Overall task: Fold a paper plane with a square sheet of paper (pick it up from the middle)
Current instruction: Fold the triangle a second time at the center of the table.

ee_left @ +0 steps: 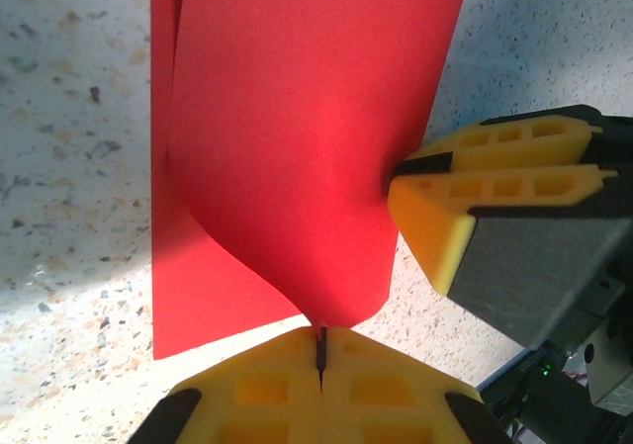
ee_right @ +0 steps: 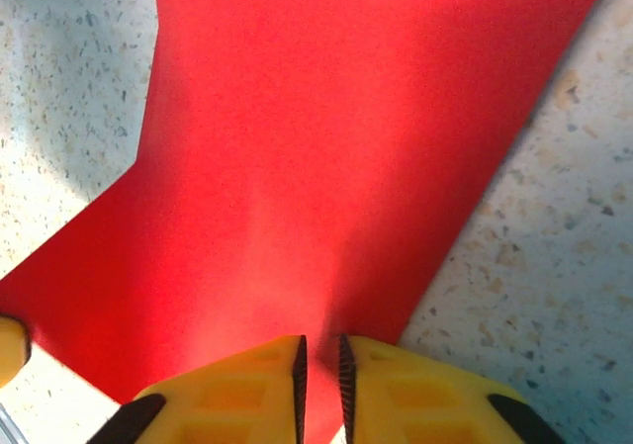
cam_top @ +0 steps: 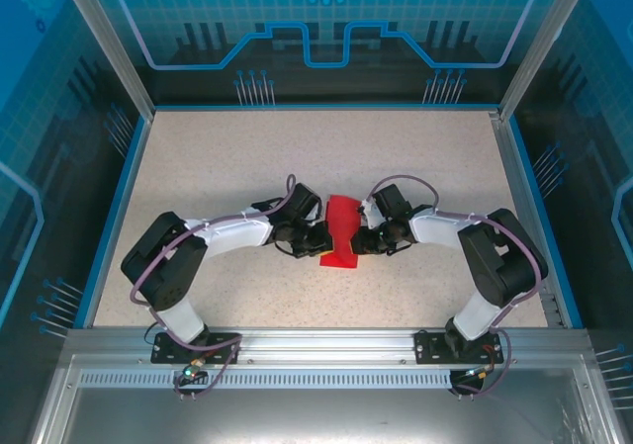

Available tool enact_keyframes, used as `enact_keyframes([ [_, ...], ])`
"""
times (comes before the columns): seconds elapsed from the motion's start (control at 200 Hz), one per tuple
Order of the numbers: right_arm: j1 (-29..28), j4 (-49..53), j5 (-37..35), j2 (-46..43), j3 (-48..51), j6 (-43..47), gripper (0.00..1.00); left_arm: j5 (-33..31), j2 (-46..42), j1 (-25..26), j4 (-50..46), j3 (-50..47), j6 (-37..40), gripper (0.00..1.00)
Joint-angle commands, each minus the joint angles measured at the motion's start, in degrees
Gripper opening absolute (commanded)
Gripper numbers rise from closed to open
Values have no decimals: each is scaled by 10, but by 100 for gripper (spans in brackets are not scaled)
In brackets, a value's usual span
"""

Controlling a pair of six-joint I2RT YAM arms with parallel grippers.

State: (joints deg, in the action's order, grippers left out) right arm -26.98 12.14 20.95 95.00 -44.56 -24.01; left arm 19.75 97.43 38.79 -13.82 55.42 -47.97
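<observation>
The square sheet of paper [cam_top: 341,228] is bright red and stands curled up off the table between my two grippers. My left gripper [cam_top: 318,238] is shut on its near edge. In the left wrist view the yellow pads [ee_left: 267,385] meet tightly, with the paper [ee_left: 297,147] pinched at their tip and bowing upward, its lower part lying flat on the table. My right gripper [cam_top: 362,236] sits at the sheet's opposite side. In the right wrist view its jaws stand a narrow gap apart around the paper [ee_right: 326,167], so this gripper [ee_right: 321,350] is slightly open.
The speckled tabletop [cam_top: 227,167] is bordered by a blue rim [cam_top: 109,207] and glass walls. Both arm bases are bolted to the metal rail [cam_top: 316,340] at the near edge. In the left wrist view the right gripper's fingers [ee_left: 495,167] touch the paper's right edge.
</observation>
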Motion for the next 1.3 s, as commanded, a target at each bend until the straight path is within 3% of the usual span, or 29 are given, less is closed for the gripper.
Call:
enact_keyframes([
  [0.0, 1, 13, 2, -23, 3, -4, 24, 10, 20, 0, -29, 31, 27, 1],
  [0.365, 40, -8, 28, -41, 5, -14, 23, 25, 67, 1, -46, 89, 52, 1],
  [1.01, 85, -27, 61, 62, -91, 0, 18, 50, 150, 3, -65, 183, 76, 1],
  [1.295, 101, -23, 66, 60, -91, 6, 17, 55, 173, 4, -68, 204, 79, 1],
])
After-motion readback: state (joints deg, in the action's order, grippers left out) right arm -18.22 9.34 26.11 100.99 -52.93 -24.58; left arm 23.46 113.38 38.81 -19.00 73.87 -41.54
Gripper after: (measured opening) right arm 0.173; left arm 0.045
